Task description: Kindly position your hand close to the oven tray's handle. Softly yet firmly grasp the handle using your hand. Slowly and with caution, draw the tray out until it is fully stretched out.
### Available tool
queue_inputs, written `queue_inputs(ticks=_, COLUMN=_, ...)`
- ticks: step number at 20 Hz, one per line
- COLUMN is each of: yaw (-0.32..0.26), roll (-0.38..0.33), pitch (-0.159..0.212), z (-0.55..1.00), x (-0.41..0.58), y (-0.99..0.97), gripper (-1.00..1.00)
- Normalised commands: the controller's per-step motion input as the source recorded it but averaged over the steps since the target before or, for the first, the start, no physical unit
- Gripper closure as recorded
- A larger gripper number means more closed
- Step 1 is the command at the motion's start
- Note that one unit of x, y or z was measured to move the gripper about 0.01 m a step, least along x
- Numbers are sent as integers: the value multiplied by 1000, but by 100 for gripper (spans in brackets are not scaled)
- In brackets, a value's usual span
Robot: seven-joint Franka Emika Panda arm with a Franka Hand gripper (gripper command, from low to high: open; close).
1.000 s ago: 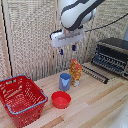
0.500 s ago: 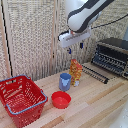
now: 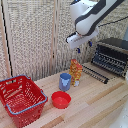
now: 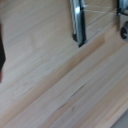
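The black-and-silver oven (image 3: 114,50) stands on the wooden table at the exterior view's right. Its tray (image 3: 109,62), a rack of thin parallel bars, shows at the oven's front. The long dark handle (image 3: 95,74) runs along the tray's front edge. My gripper (image 3: 83,47) hangs in the air above and to the left of the handle, clear of it. Its two blue-tipped fingers are apart and hold nothing. The wrist view shows bare wood and a dark bar (image 4: 78,22), probably the handle. My fingers do not show there.
A blue cup (image 3: 65,81) and an orange-yellow bottle (image 3: 75,72) stand just left of the handle, below my gripper. A red bowl (image 3: 61,99) lies in front of them. A red wire basket (image 3: 21,99) sits at the far left. A slatted wall stands behind.
My arm and gripper have moved toward the exterior view's right, closer to the oven. The objects on the table have not moved.
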Motion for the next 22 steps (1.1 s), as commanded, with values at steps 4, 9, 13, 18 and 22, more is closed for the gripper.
queue_inputs(ticks=4, yaw=70, roll=-359, pitch=23, z=-18, x=-106, y=-396, gripper=-100)
queue_inputs(ticks=9, yaw=137, roll=-155, pitch=1, z=-6, x=-73, y=-465, gripper=-100)
queue_inputs(ticks=13, yaw=217, roll=-3, pitch=54, z=-56, x=0, y=-498, gripper=-100)
queue_inputs(ticks=18, yaw=261, roll=-13, pitch=113, z=-170, x=0, y=-451, gripper=-100)
queue_inputs(ticks=22, yaw=243, roll=-67, pitch=139, z=-219, x=1, y=-371, gripper=-100)
